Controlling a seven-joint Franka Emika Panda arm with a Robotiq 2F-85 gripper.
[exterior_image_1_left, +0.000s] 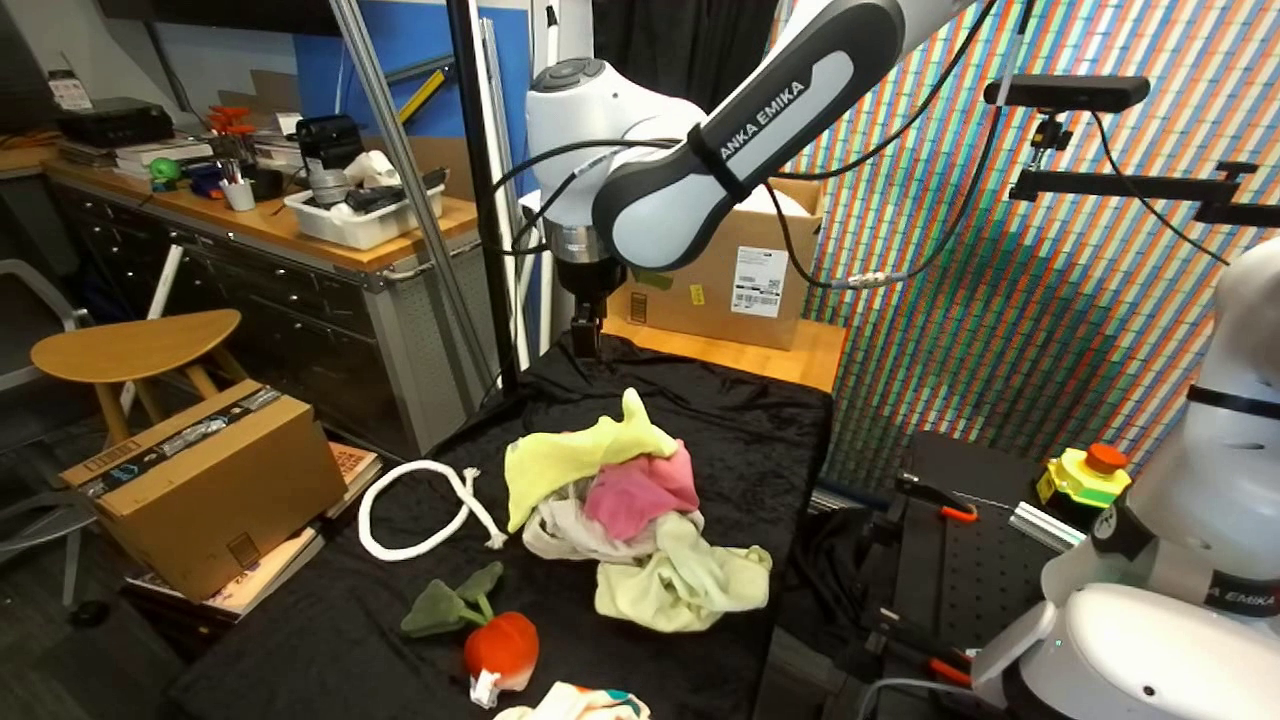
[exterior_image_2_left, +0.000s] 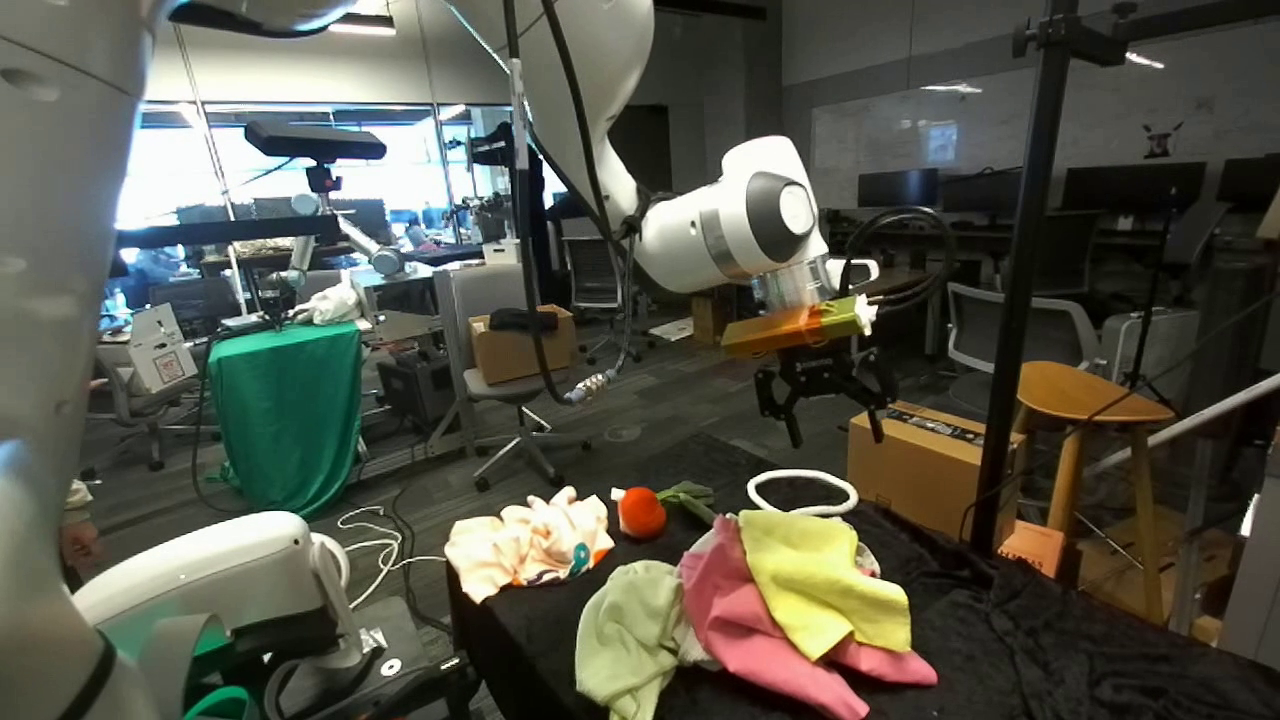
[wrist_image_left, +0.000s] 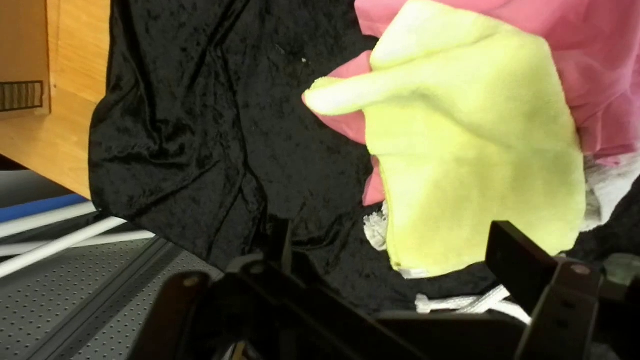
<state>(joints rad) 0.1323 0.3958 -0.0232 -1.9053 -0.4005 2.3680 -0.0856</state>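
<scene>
Yellow cloth (wrist_image_left: 470, 165): it lies loosely across the top of a heap on the black-covered counter (exterior_image_1_left: 765, 440), rather spread, with one narrow fold poking out from its edge. All other places are given from it.
Gripper (exterior_image_2_left: 836, 437): its fingers stand wide apart, with nothing between them. It hangs in the air, higher than the yellow cloth, and does not touch it.
Pink cloth (exterior_image_1_left: 650, 495): under the yellow cloth, coming out past its edges.
Greyish-white cloth (exterior_image_1_left: 560, 535): also partly under the yellow cloth, crumpled.
Pale green cloth (exterior_image_1_left: 690, 590): in the same heap, on the side of the yellow cloth that is away from the gripper.
White rope (exterior_image_1_left: 400, 553): near the yellow cloth, bent into a ring, its ends close to one corner of it.
Red plush vegetable (exterior_image_1_left: 500, 645): apart from the yellow cloth.
Peach cloth (exterior_image_2_left: 530, 540): well apart from the yellow cloth.
Progress on the heap: the yellow cloth lies free, so I judge that its placing there is done. Nothing is being carried. The heap is neither folded nor smoothed; how much is left, these views do not let me tell.
</scene>
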